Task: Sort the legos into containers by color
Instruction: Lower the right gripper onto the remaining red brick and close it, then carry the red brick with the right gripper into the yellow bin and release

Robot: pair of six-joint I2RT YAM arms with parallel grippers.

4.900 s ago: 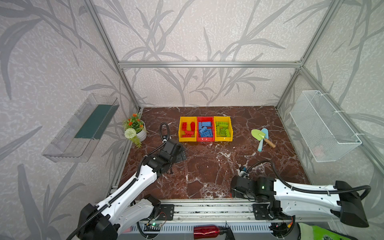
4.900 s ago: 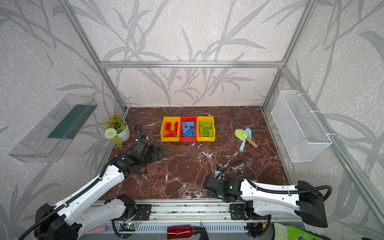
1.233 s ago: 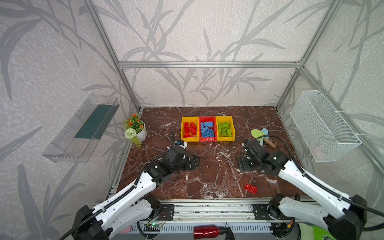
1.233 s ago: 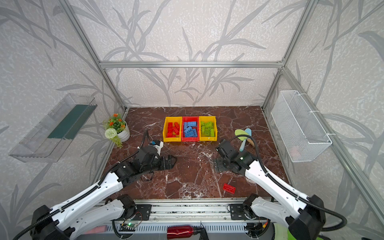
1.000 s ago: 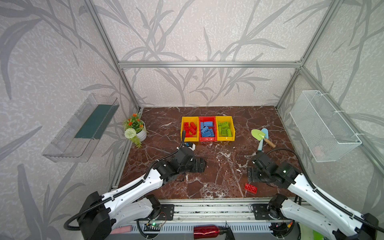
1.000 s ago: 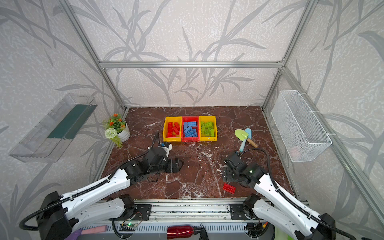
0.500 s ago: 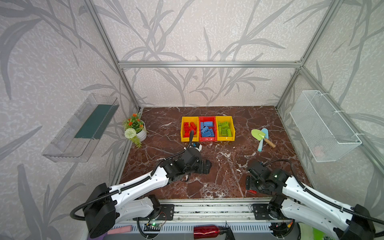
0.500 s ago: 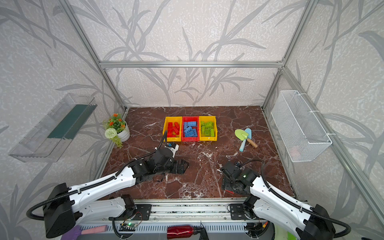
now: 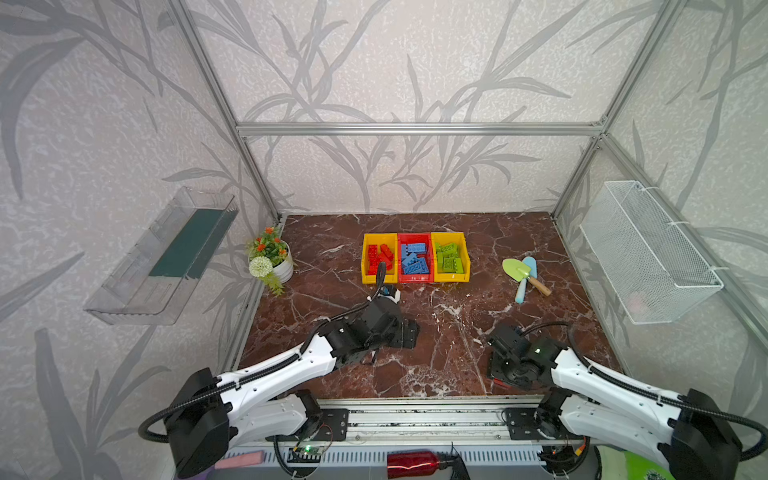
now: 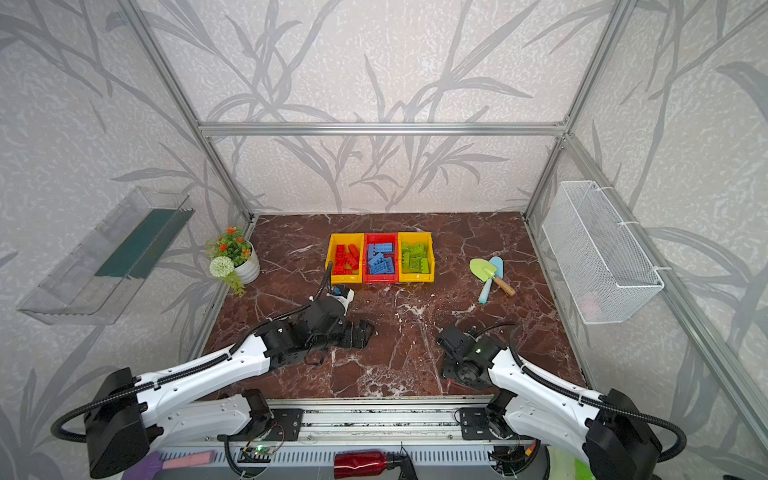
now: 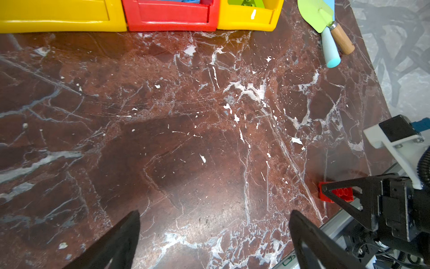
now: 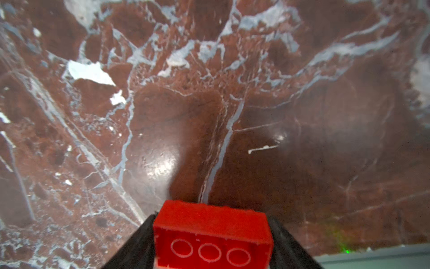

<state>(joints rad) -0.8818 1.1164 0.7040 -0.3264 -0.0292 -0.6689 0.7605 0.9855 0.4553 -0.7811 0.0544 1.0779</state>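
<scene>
Two black fingers [image 12: 139, 244] of the right gripper [image 12: 210, 216] are seen pressed against the opposite sides of a red brick [image 12: 211, 233], so that the brick is clamped between them. Its hollow underside, marked by three round tubes, is turned toward the wrist camera. From the left wrist view the same red brick [image 11: 337, 194] is found low at the marble table [image 11: 186, 139], close to its front edge, with the right arm's fingers straddling it; whether it is lifted clear of the surface cannot be told. In both top views only a red sliver is shown under the right gripper [image 9: 505, 376], which is set near the front right of the table.

The left gripper [image 11: 214, 221] is spread wide with nothing between its fingers, and is held over bare marble near the table's middle [image 9: 409, 334].

Farther back, three containers are lined up touching side by side: a yellow bin [image 9: 372, 280] filled with red bricks [image 9: 380, 253], a red bin [image 9: 415, 279] with blue bricks [image 9: 415, 259], and a second yellow bin [image 9: 451, 278] with green bricks [image 9: 449, 259]. Two toy trowels [image 9: 521, 272] are laid to the right of the bins, and a flower pot [image 9: 270, 259] is placed at the table's left edge.
</scene>
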